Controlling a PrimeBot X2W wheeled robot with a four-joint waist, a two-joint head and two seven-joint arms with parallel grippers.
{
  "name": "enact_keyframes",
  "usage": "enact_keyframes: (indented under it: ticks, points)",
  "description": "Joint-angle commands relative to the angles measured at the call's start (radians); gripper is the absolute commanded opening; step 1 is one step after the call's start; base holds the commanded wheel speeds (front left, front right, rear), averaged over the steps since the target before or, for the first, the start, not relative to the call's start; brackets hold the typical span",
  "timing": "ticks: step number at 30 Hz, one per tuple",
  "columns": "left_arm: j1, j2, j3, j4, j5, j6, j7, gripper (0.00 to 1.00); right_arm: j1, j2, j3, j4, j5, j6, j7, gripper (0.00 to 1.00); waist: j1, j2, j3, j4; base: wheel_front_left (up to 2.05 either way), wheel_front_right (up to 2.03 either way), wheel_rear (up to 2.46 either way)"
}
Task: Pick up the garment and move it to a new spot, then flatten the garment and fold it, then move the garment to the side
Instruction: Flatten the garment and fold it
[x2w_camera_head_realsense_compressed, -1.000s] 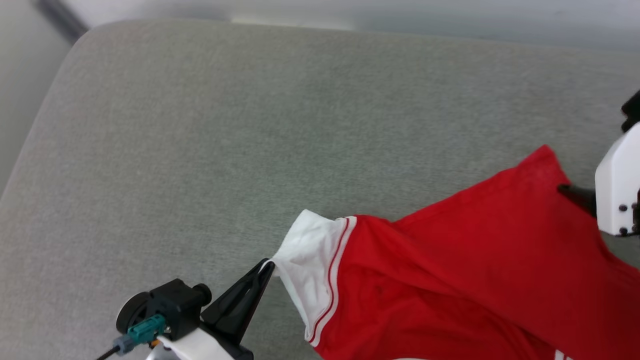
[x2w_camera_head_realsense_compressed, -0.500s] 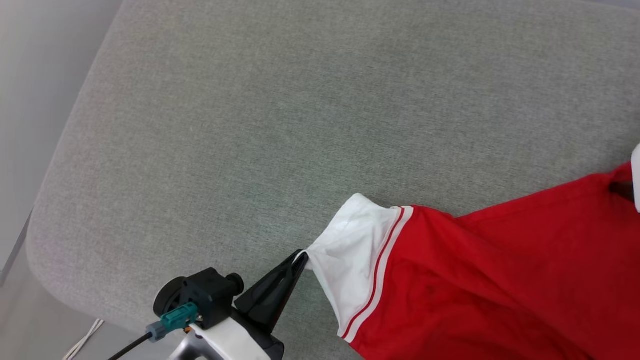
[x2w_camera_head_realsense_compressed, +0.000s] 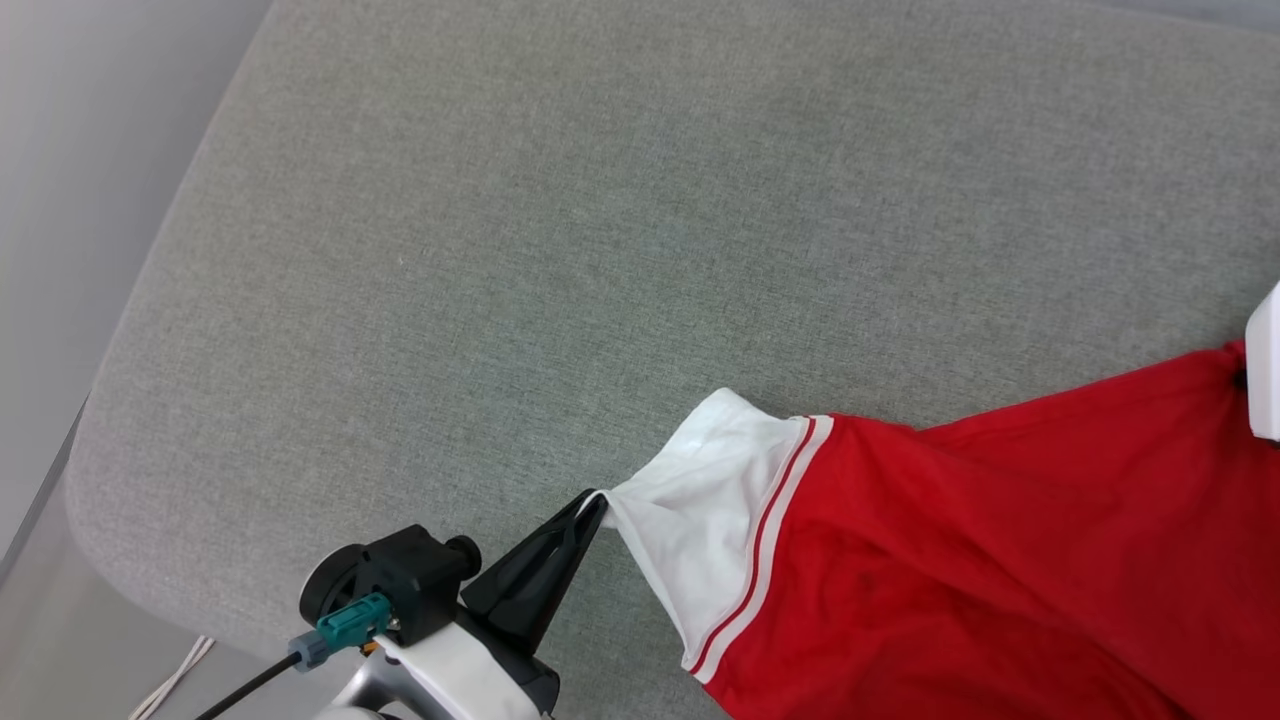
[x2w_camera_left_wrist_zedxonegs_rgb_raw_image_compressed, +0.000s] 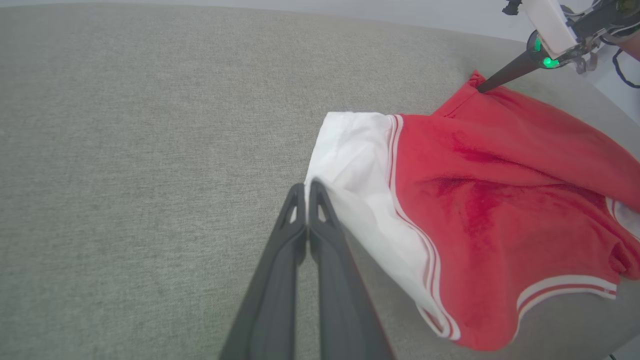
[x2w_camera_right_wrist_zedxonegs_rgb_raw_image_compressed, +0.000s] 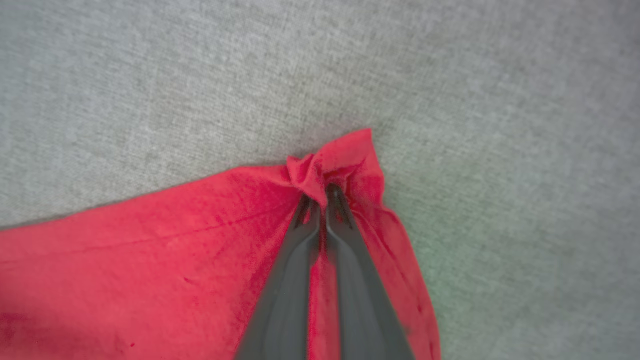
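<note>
The garment (x2w_camera_head_realsense_compressed: 950, 560) is red with a white short sleeve and red-and-white striped trim. It lies rumpled on the grey cushioned surface (x2w_camera_head_realsense_compressed: 600, 250) at the lower right. My left gripper (x2w_camera_head_realsense_compressed: 592, 502) is shut on the edge of the white sleeve. The left wrist view has the closed fingertips (x2w_camera_left_wrist_zedxonegs_rgb_raw_image_compressed: 306, 192) pinching that sleeve of the garment (x2w_camera_left_wrist_zedxonegs_rgb_raw_image_compressed: 500, 200). My right gripper (x2w_camera_right_wrist_zedxonegs_rgb_raw_image_compressed: 318, 195) is shut on a bunched red corner of the garment (x2w_camera_right_wrist_zedxonegs_rgb_raw_image_compressed: 150, 250). That same right gripper (x2w_camera_left_wrist_zedxonegs_rgb_raw_image_compressed: 481, 89) meets the far red corner in the left wrist view.
The grey surface has a rounded corner at the lower left, and its left edge drops to a pale floor where a white cable (x2w_camera_head_realsense_compressed: 170, 680) lies. Bare grey fabric stretches across the far and left parts of the surface.
My right gripper has shut on the garment's red corner. The left gripper keeps its hold on the white sleeve. The head camera has shifted, so the whole picture moved.
</note>
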Motion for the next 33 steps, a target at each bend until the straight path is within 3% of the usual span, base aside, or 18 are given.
enact_keyframes:
  ticks: [1,7,16,27,33]
  points:
    - [-0.006,0.005,0.006,0.000,-0.001,0.003,-0.004,0.00,0.063,0.024,0.024,0.062,0.001,0.000,-0.002,0.00,0.0000,0.0000,-0.024,-0.017,0.00,0.00,0.00]
    - [0.011,0.039,0.030,-0.007,0.000,0.025,-0.002,0.00,-0.016,0.018,0.020,0.067,0.031,0.000,-0.081,0.00,0.0000,0.0000,-0.125,-0.071,0.00,0.00,0.00]
    - [0.014,0.158,0.110,-0.099,0.012,0.073,0.032,0.00,-0.082,0.017,0.057,0.045,0.160,0.000,-0.183,0.00,0.0000,0.0000,-0.290,-0.178,0.00,0.00,0.00]
    - [-0.057,0.290,0.285,-0.241,-0.010,0.126,0.048,0.00,-0.089,0.014,0.078,-0.127,0.287,0.000,-0.212,0.00,0.0000,0.0000,-0.409,-0.315,0.00,0.00,0.00]
    - [-0.115,0.342,0.387,-0.295,-0.037,0.140,0.048,0.00,-0.069,0.072,0.032,-0.247,0.350,0.000,-0.207,0.00,0.0000,0.0000,-0.428,-0.379,0.00,0.00,0.00]
